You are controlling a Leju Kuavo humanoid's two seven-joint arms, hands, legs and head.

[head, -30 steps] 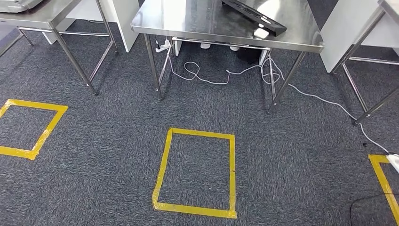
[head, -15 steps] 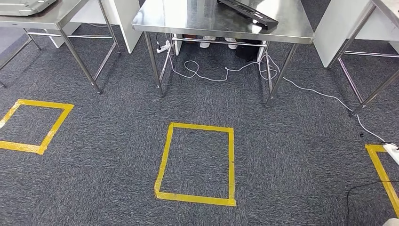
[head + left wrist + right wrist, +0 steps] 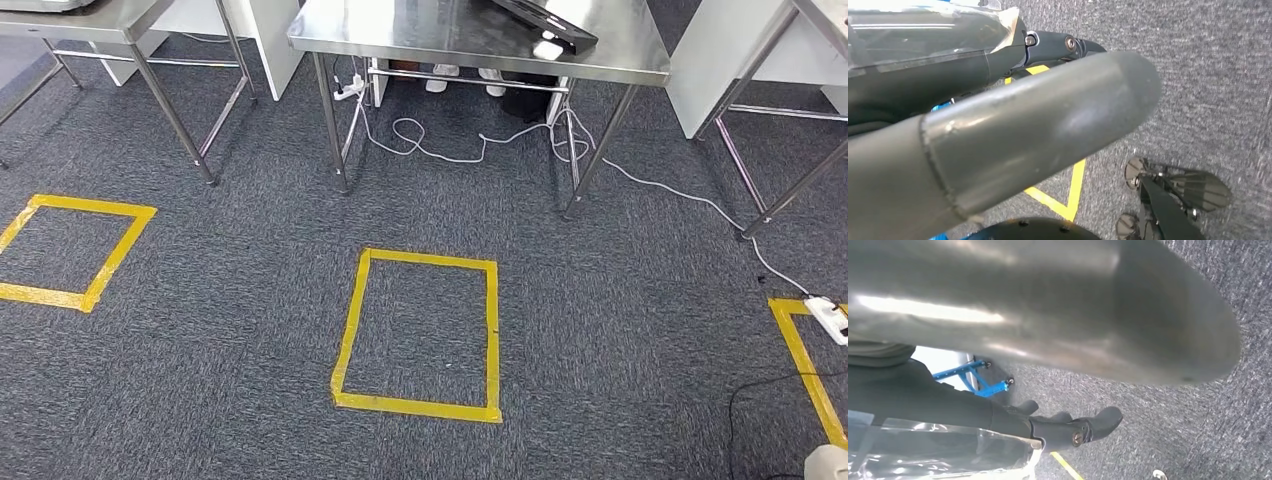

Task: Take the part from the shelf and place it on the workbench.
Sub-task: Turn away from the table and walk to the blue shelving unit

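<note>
A steel workbench (image 3: 420, 35) stands ahead at the far side of the carpet, with a long black object (image 3: 545, 20) lying on its top. My left hand (image 3: 1013, 135) hangs over the carpet, its thick thumb apart from the dark fingers (image 3: 1058, 45), and nothing sits between them. My right hand (image 3: 1048, 315) hangs the same way, with its fingers (image 3: 1073, 432) stretched out and holding nothing. A clear film lies along the fingers of both hands. No shelf is visible.
A yellow tape square (image 3: 350, 320) marks the floor straight ahead, with another (image 3: 120, 250) to the left and a tape edge (image 3: 800, 360) to the right. White cables (image 3: 440, 150) and a power strip (image 3: 828, 318) lie on the carpet. A person's shoes (image 3: 440, 80) show under the bench. More steel tables (image 3: 70, 25) flank it.
The whole head picture has shifted: the camera moved, so the bench and tape squares sit a little higher in the frame. Nothing on the floor or bench has itself moved.
</note>
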